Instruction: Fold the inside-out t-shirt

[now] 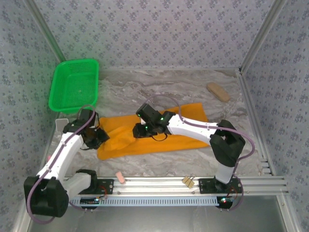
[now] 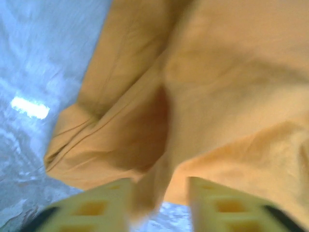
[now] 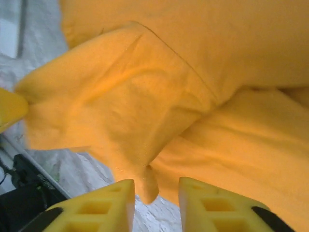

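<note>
Left gripper (image 2: 160,184): at the shirt's near-left end, fingers (image 2: 108,205) parted with a bunched fold of cloth in the gap. Creases run toward that gap, but we judge the fold loose, though this view is blurred. Shirt (image 1: 123,145): orange, lying as one long band across the middle of the table (image 1: 159,87), left end nearer the arms, right end farther back. No print or neck tag is visible from above. Right gripper (image 3: 153,183): over the band's middle, fingers slightly apart, with a limp corner of a raised flap hanging between them. The corner touches one finger and not the other, so we read it as not clamped. Progress, our estimate: the shirt looks narrowed lengthwise already and a flap is up, so we are partway. The cross folds that would make a compact packet look undone. Containers: one green basket (image 1: 75,63) at the far left corner, well apart from the shirt, with nothing inside that we can see. A tan block (image 1: 218,92) lies loose at far right.
</note>
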Controlling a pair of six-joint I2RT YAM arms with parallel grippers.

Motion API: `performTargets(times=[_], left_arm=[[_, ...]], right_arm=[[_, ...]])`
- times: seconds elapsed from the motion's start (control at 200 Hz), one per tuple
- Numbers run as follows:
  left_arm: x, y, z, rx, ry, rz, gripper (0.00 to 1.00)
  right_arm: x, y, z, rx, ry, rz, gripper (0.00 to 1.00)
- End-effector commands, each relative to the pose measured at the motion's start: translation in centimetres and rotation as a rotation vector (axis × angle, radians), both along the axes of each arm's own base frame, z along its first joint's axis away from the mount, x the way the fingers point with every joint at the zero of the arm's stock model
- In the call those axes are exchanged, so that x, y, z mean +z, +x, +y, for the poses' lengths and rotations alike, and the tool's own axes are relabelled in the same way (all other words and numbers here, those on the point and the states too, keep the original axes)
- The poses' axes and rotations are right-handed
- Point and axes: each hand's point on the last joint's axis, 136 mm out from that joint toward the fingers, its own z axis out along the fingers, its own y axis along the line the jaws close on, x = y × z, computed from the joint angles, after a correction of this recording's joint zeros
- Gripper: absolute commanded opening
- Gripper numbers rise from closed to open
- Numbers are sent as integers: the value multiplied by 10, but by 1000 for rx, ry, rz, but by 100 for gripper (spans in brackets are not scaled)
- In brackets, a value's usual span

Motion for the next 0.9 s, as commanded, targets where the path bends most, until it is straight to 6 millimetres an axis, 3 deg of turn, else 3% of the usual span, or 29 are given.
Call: performTargets(times=[0.0,0.105,0.12,0.17,0.265,0.355,0.5,0.625,0.73,0.894], left_arm=[[-18,-6,-8,16,-65,51,57],[-11,-10,5,17,9,48,58],[-9,-10,7,17,19,46,58],[-3,-11,8,15,29,29,58],[4,-3,-8,-37,-8,-24,58],[12,8,-26,-121,26,-64,57],[23,31,-59,-213,76,-128,58],[6,41,-76,-199,78,-110,58],[-19,37,-74,-172,108,-49,57],[-38,25,-62,-159,162,11,57]], right_arm=[[16,29,-41,-149,-69,-116,37],[23,58,-98,-298,-158,-186,40],[11,60,-114,-317,-199,-176,40],[1,71,-151,-383,-268,-160,42],[-19,89,-219,-523,-361,-101,42],[-33,104,-270,-648,-354,-25,42],[-48,120,-306,-737,-260,75,41],[-63,121,-332,-800,-310,126,41],[-77,120,-347,-867,-341,122,41],[-86,131,-343,-886,-283,145,34]])
